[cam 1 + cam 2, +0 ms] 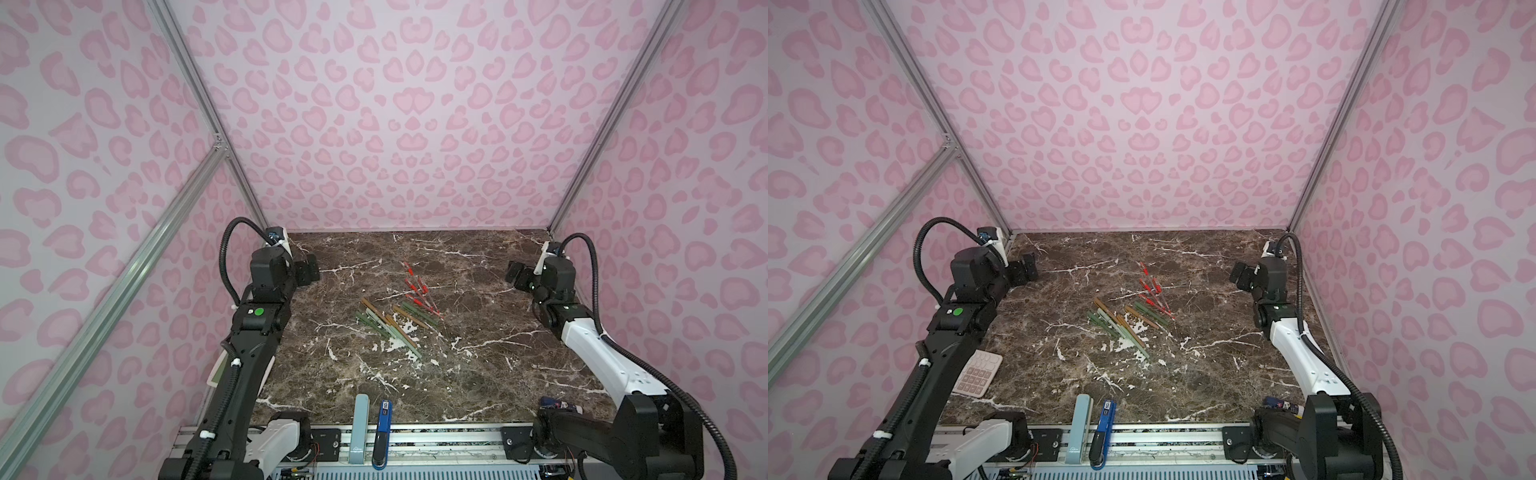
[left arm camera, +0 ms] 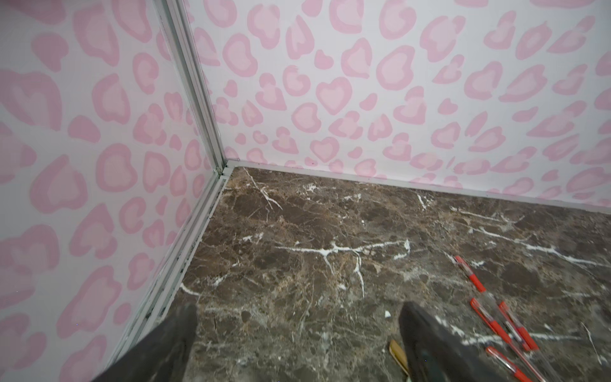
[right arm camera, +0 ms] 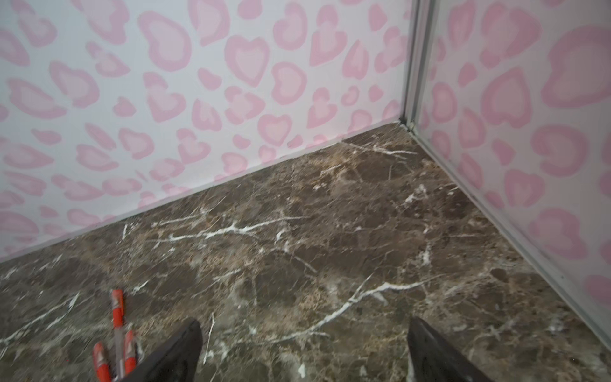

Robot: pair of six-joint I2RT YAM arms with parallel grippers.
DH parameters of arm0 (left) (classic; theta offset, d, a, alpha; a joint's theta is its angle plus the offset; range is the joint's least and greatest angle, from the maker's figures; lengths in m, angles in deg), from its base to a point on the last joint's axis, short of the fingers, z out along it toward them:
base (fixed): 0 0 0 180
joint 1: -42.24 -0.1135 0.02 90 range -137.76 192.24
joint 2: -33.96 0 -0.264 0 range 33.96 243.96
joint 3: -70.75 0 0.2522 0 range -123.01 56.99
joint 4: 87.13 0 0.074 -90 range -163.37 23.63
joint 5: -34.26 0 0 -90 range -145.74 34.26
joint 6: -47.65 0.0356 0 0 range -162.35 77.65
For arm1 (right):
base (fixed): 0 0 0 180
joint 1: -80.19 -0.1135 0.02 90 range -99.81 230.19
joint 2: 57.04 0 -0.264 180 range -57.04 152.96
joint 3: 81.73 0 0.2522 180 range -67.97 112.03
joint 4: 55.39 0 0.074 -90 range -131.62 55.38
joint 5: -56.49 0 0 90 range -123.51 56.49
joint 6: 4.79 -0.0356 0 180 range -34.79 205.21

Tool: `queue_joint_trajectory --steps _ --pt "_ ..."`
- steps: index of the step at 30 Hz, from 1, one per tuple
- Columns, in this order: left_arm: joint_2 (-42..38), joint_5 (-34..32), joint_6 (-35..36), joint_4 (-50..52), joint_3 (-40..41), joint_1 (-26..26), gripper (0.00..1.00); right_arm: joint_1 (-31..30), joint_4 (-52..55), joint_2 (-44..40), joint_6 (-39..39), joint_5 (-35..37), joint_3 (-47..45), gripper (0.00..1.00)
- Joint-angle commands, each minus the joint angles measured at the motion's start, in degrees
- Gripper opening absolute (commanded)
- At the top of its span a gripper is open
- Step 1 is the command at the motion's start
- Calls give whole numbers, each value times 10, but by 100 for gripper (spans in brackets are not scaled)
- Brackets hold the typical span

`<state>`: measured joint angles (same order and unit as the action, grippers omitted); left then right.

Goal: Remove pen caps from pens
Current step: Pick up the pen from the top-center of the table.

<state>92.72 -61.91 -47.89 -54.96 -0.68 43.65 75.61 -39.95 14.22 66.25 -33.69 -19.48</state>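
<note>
**A:** Where are the pens lying in a top view?

**B:** The slim, clear-barrelled red-ended pens (image 1: 417, 291) are lying in a loose fan near the middle of the dark brown marble-patterned tabletop (image 1: 478, 374). The thicker matte green and tan pens (image 1: 390, 324) are lying just beside them on the near side, several of them touching. The black left claw (image 1: 307, 268) is hanging by the left wall and the black right claw (image 1: 515, 274) by the right wall. The pens are lying between the two, well apart from both.

**A:** What else is sitting there?

**B:** A long pale-blue flat case (image 1: 359, 428) and a blue-and-black stapler-like tool (image 1: 383, 432) are lying side by side at the near edge. In a top view a pale pink calculator (image 1: 978, 374) is showing beside the left arm.

**A:** What is the left wrist view showing?

**B:** The left claw's fingers (image 2: 172, 347) are standing spread wide, gripping nothing, with bare marble showing between them. The red-ended pens (image 2: 496, 317) are lying outside one finger, apart from it. The end of a tan pen (image 2: 398, 355) is showing at that finger's edge.

**A:** And the right wrist view?

**B:** The right claw's fingers (image 3: 436, 354) are also gaping fully and holding nothing. The red-ended pens (image 3: 117, 317) are lying beyond the opposite finger, outside the gap.
</note>
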Motion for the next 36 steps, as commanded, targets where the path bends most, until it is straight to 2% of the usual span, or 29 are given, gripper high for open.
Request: queue_joint_trajectory --steps 1,4,12,15,19,28,32,36 --pt "-24 82 11 56 42 -31 98 -56 84 35 32 2 55 95" --pt "-36 116 16 51 67 -47 98 -127 135 103 66 59 130 92" --pt "-30 138 10 4 107 -49 98 -242 262 343 113 72 389 86" --pt "-36 137 14 -9 122 -49 98 -270 312 426 129 78 482 80" --pt "-45 141 14 -18 131 -49 98 -280 407 545 139 55 637 67" --pt "-50 149 6 -31 143 -49 98 -279 577 769 133 16 967 53" --pt "-41 155 4 -22 136 -48 98 -278 591 819 129 10 1025 47" --pt "-39 152 0 -31 137 -48 98 -275 568 824 137 1 1008 44"
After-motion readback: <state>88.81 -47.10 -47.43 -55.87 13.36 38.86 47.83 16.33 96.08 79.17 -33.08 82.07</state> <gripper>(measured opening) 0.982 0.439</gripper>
